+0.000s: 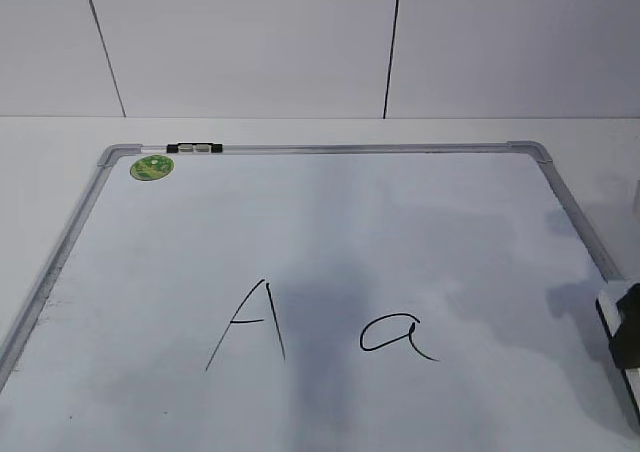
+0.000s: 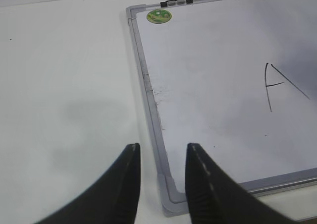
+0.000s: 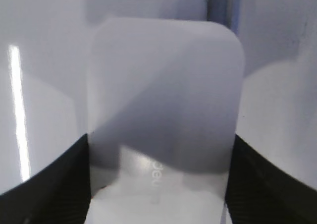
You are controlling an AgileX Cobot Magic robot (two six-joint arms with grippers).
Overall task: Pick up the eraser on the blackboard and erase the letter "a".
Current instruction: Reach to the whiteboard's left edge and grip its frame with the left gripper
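The eraser [image 3: 163, 95] is a white oblong block with faint grey lettering and fills the right wrist view. My right gripper [image 3: 159, 140] is shut on it, with a black finger pressed against each long side. In the exterior view the eraser [image 1: 610, 299] and right gripper [image 1: 628, 330] sit at the blackboard's right frame, at the picture's edge. The blackboard [image 1: 350, 222] lies flat. The small cursive letter "a" [image 1: 395, 334] is well left of the eraser. My left gripper [image 2: 162, 147] is open and empty above the board's near-left corner.
A tall capital "A" [image 1: 250, 322] is drawn left of the "a" and also shows in the left wrist view [image 2: 277, 83]. A round green sticker [image 1: 151, 167] and a black-silver clip [image 1: 194, 149] sit at the board's far-left corner. The white table [image 2: 64, 85] surrounds the board.
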